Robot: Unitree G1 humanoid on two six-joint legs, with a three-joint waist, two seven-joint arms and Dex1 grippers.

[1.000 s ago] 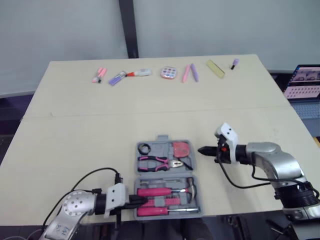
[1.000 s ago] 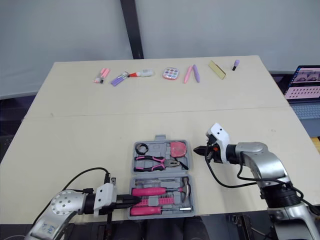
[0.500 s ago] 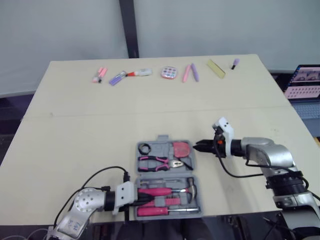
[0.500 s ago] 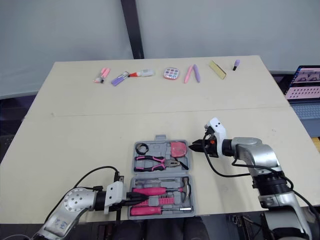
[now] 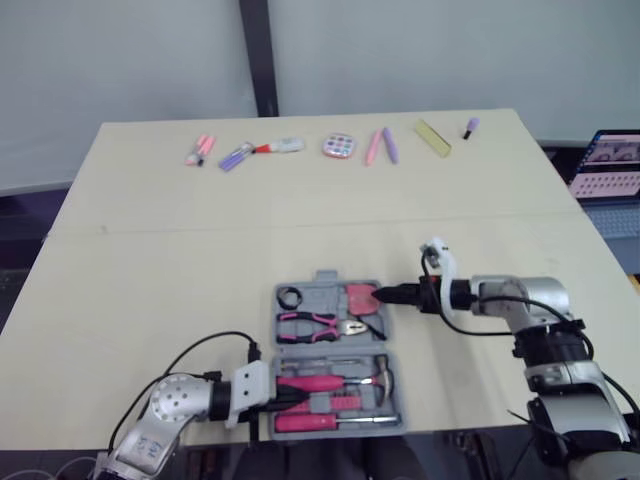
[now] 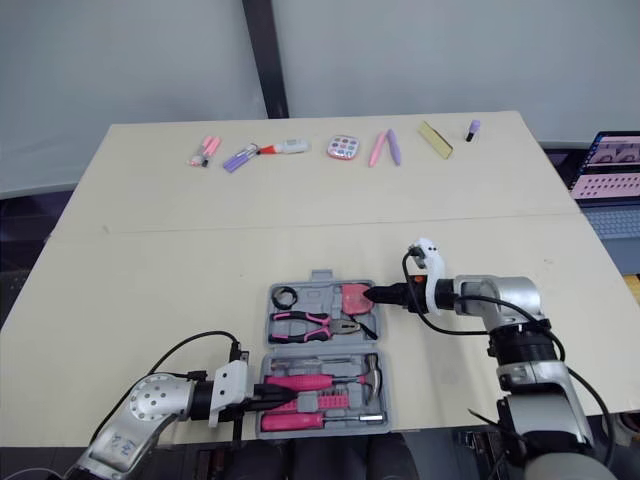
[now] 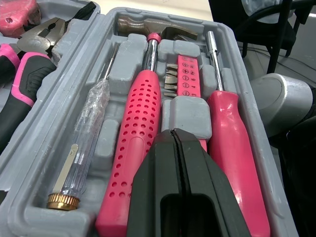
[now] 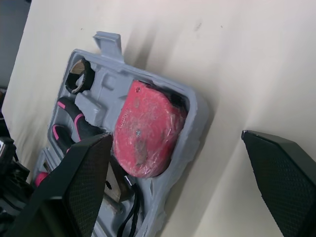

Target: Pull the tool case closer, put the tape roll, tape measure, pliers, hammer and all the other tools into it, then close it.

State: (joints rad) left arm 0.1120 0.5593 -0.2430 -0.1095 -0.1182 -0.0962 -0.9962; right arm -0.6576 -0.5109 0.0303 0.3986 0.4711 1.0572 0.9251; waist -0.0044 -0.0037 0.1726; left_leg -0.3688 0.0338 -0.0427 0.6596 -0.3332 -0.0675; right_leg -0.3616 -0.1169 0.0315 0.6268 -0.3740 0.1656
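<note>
I see the tool case (image 5: 325, 276) lying open and flat on the pale, smooth table (image 5: 150, 250), close to the near edge. It is made of grey plastic, with bumpy shaped beds inside that fit each tool.

In the far half sits the tape measure (image 8: 145, 131). It is red, roundish and wrapped in shiny clear film. Next to it is the tape roll (image 5: 289, 297), a small black ring. The pliers (image 5: 318, 324) lie there too, with pink and black handles and a dull metal nose.

In the near half lies the hammer (image 7: 137, 148). Its long pink handle is dotted with little holes, and it has a metal neck and head. Beside it are a clear plastic tester (image 7: 81, 143) with a gold cap, a pink strip of small metal bits (image 7: 186, 79) and a screwdriver (image 7: 237, 158) with a smooth pink handle.

My left gripper (image 7: 175, 143) is at the left end of the near half, over the end of the hammer handle. Its two black fingers are pressed together with nothing between them.

My right gripper (image 5: 385, 295) is at the right edge of the far half, just beside the tape measure. Its fingers (image 8: 79, 187) have a fine dotted face and are spread wide apart, holding nothing. I cannot tell if they touch the case.

Along the far edge of the table lies a row of small things, many of them pink or purple.
</note>
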